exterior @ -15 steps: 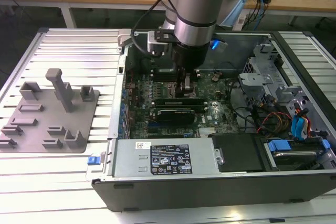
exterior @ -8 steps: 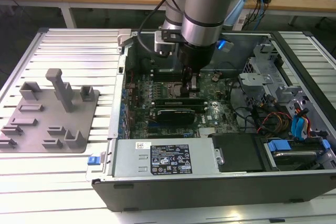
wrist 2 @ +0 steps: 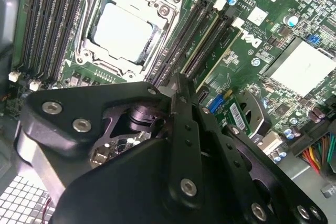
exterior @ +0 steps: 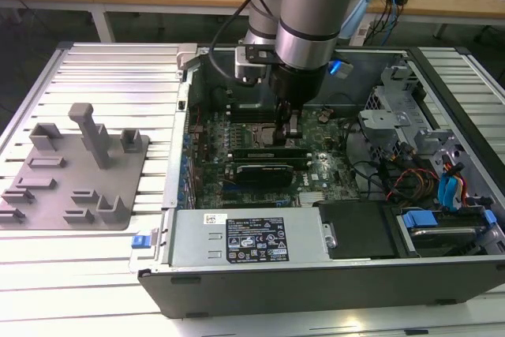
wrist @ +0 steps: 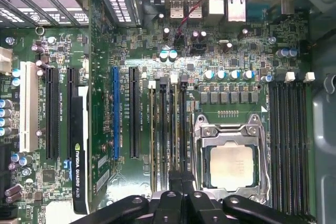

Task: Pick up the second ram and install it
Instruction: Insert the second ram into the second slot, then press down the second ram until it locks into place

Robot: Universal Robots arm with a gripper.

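Hovering low over the memory slots point(wrist: 165, 129) beside the CPU socket point(wrist: 229, 156), the gripper point(wrist: 181, 179) has its fingers drawn together, holding nothing, with the second ram point(wrist 2: 210, 45) edge-on in its slot; whether it is fully seated, I cannot tell. Beyond lie the black graphics card point(exterior: 264, 171), cables point(exterior: 410, 183), and the grey fixture point(exterior: 79, 171) outside the case.

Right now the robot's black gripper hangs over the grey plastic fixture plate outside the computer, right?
No. In the exterior view the black gripper hangs inside the open computer case, over the green motherboard; the grey plastic fixture plate lies apart.
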